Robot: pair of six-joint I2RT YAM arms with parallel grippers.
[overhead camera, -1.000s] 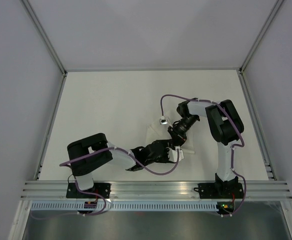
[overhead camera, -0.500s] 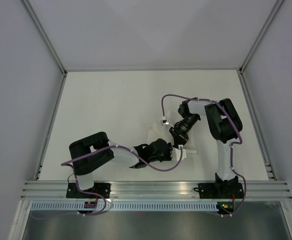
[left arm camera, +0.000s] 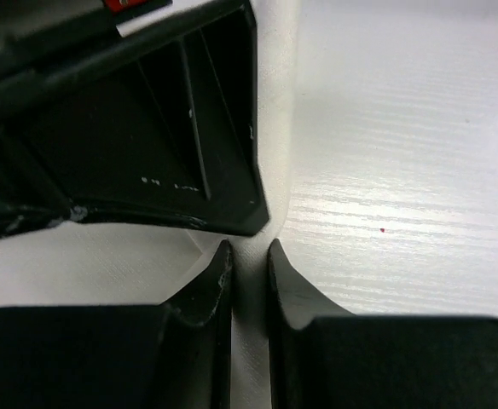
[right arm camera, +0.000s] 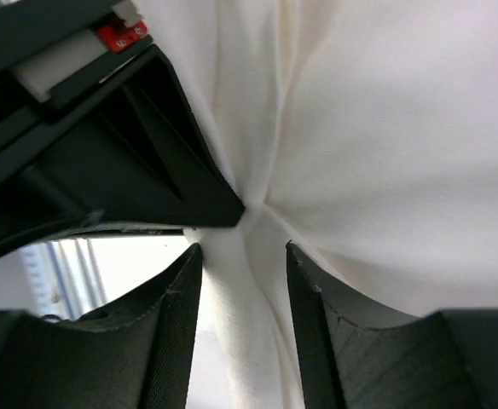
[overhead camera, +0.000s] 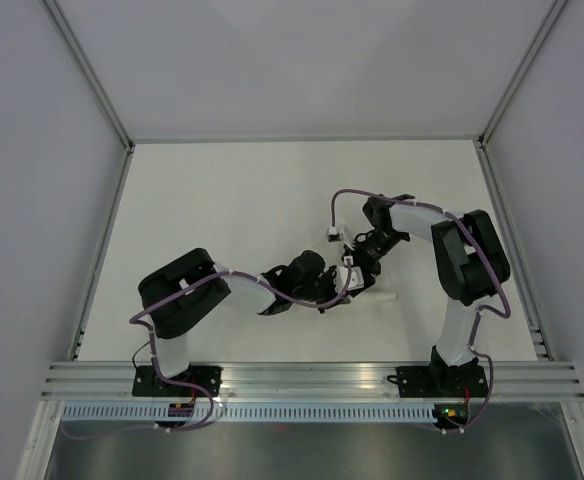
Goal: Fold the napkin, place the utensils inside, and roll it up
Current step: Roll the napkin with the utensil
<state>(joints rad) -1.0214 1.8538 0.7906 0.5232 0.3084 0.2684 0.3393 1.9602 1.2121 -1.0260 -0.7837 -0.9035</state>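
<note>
White on white in the overhead view, so it's hard to read. The one napkin (overhead camera: 375, 293) is a small bunched patch on the pale surface (overhead camera: 222, 200), just right of frame centre and mostly hidden under the arms. Two arms, two pincers, both meeting right on top of it. The left pincer (overhead camera: 340, 288) comes in from the lower left and the right pincer (overhead camera: 353, 275) drops in from the upper right. Their tips are practically touching. From up here you can't tell whether either is clenched.

Left wrist view is clearer. Its two fingers (left arm camera: 211, 290) rise from the bottom edge, squeezed down to a thin slit with a strip of napkin pinched in it, so that one's clamped on the cloth. A black finger of the right pincer fills the upper left, its tip just above the slit. Bare surface takes up the right half.

Right wrist view: two fingers (right arm camera: 174, 324) at the bottom with a wider gap, with a fold of napkin still between them, but they're opening to let it go. Creases fan out from where the left pincer's black tip pokes in from the upper left. Cloth fills the whole right side.
</note>
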